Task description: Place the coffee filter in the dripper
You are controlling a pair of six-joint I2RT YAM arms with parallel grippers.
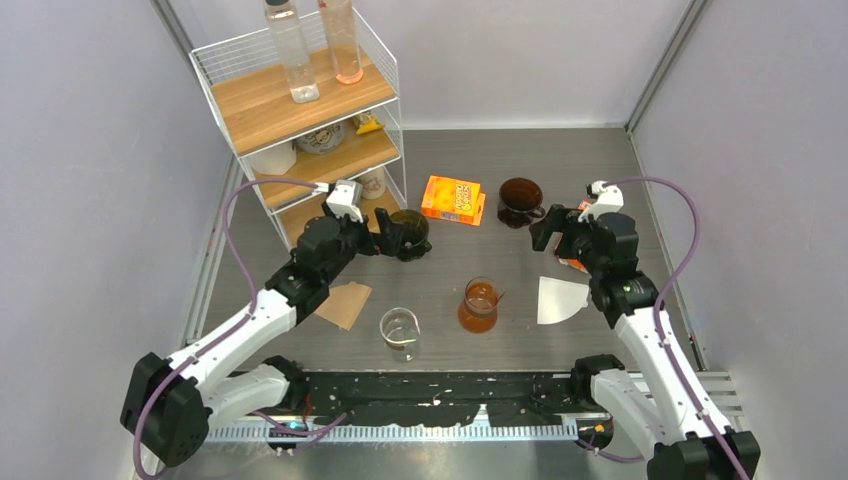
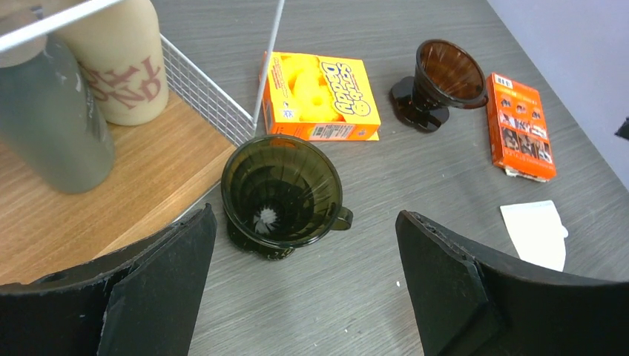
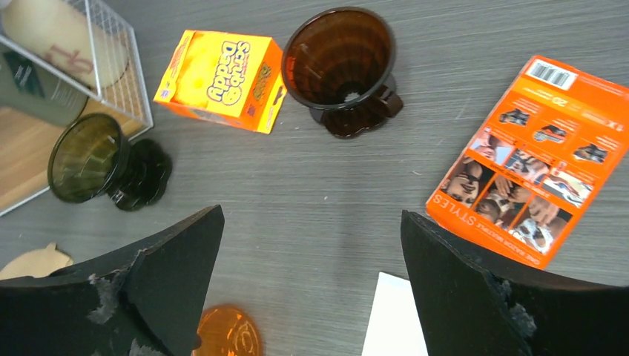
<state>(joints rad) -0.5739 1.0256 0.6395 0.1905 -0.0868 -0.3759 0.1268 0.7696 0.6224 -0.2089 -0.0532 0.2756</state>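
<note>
Nearest the arm bases, a clear glass beaker (image 1: 400, 330) and an amber carafe (image 1: 479, 306) stood side by side on the grey surface (image 1: 470, 255). To the left of the beaker lay a flat brown sheet (image 1: 345, 303), apparently a second paper filter, though the overhead view was too coarse to confirm this. To the right of the carafe, the white coffee filter (image 1: 560, 299) lay flat on the surface, apart from both drippers and untouched by either arm.

Farther in, the left claw (image 2: 304, 289) hung with its fingers spread wide and nothing between them. The green dripper (image 2: 282, 194) stood upright just ahead of that gap, beside the foot of the wire rack (image 1: 300, 100). The right claw (image 3: 311, 297) was likewise spread wide and empty, above bare surface beyond the white filter. An orange packet (image 3: 538, 159) lay flat beside it, to its right.

Beyond both claws, an orange sponge box (image 1: 452, 199) lay near the brown dripper (image 3: 341, 63), which stood upright. On the top shelf of the rack stood two tall bottles (image 1: 290, 50).
</note>
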